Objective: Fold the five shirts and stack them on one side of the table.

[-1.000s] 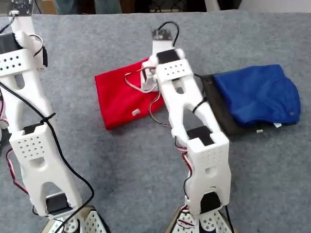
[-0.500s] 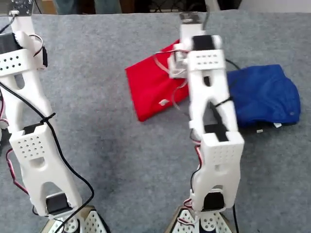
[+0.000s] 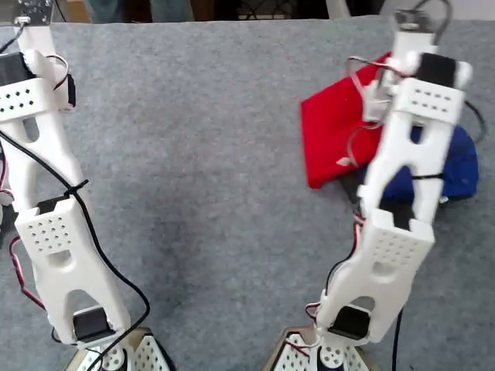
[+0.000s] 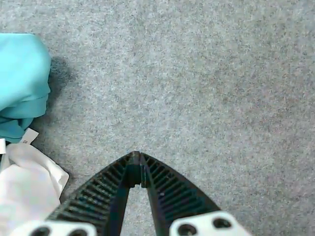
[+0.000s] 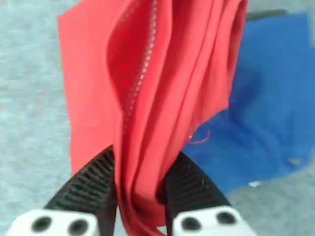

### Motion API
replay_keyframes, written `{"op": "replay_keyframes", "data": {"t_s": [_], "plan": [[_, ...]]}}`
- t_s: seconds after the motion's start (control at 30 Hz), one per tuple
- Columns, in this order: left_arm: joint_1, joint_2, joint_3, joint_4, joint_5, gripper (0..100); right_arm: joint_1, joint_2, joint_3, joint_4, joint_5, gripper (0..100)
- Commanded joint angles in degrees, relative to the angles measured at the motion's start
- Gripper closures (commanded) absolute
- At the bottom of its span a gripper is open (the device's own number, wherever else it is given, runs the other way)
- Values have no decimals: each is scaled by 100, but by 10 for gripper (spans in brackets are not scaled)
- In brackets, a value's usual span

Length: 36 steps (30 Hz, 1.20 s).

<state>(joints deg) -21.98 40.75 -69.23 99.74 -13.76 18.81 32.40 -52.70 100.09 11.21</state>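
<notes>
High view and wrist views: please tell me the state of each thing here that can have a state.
red shirt: folded, one edge clamped in the right gripper, partly over the blue shirt.
blue shirt: folded, lying on the dark folded shirt.
teal shirt: lying on the table, rumpled.
white shirt: lying next to the teal shirt, fold not clear.
right gripper: shut on the red shirt.
left gripper: shut, empty, above bare table.

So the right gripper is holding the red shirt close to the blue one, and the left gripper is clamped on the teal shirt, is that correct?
Not quite: the left wrist view shows the left gripper shut on nothing, with the teal shirt lying apart from it. The right gripper does hold the red shirt close to the blue shirt.
</notes>
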Motion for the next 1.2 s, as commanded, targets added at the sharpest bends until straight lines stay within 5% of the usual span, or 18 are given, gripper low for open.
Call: {"op": "replay_keyframes", "data": {"t_s": [0.0,0.37,0.77,1.03,1.17], "plan": [[84,-70,-268,-70,-35,971,484,-400,-435,70,193,984],[84,-62,-268,-70,-35,971,1495,-207,-505,-352,536,984],[84,-62,-268,-70,-35,971,1741,259,-514,-334,563,981],[13,-123,-268,9,-35,970,1732,207,-593,70,554,574],[-180,-149,-277,105,-70,970,1776,-22,-743,105,519,567]]}}
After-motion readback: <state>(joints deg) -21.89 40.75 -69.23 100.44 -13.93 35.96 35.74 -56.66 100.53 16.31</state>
